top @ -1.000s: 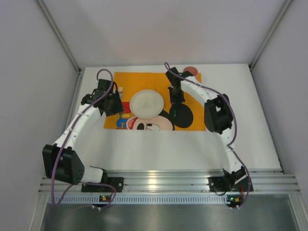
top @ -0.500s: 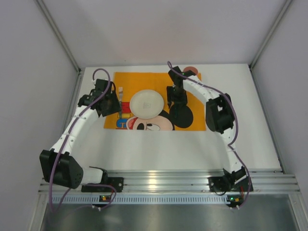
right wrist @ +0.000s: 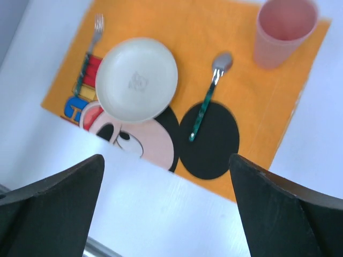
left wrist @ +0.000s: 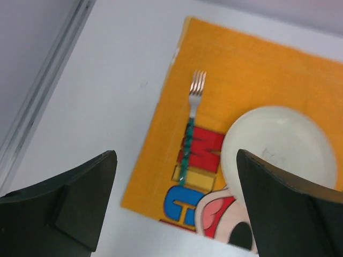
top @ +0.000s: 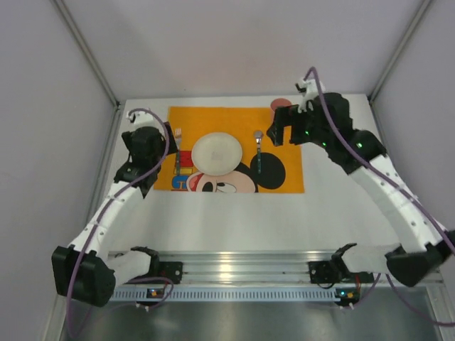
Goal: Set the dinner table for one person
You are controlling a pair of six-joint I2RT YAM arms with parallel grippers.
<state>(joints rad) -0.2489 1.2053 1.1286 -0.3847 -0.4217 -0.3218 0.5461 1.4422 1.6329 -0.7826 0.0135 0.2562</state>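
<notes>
The white worktop (top: 249, 220) fills the middle of the top view, edged by a silver rail along the bottom of the frame. An orange placemat (top: 227, 117) with a cartoon mouse lies flat on it in the upper middle.

A round white plate (top: 216, 152) sits on the placemat a little left of its centre, covering the top of the mouse's face. A fork (left wrist: 192, 128) with a green handle lies just left of the plate without touching it. Its tines point toward the top of the frame and its handle lies across the red and yellow lettering. A spoon (right wrist: 209, 96), also green-handled, lies right of the plate and apart from it. Its bowl is toward the top of the frame and its handle end rests on the black ear circle. A pink cup (right wrist: 281, 32) stands upright at the upper right corner of the placemat.

The left arm (top: 114, 202) reaches up the left side of the frame, its head at the left edge of the placemat near the fork. In its wrist view the two dark fingers (left wrist: 69, 203) sit at the lower corners, so its jaws are spread wide with nothing between them.

The right arm (top: 384, 177) bends in from the right, its head near the upper right corner of the placemat, partly hiding the cup in the top view. Its wrist view looks down on the whole setting. Its fingers (right wrist: 284, 203) are far apart there too, so its jaws are spread and hold nothing.
</notes>
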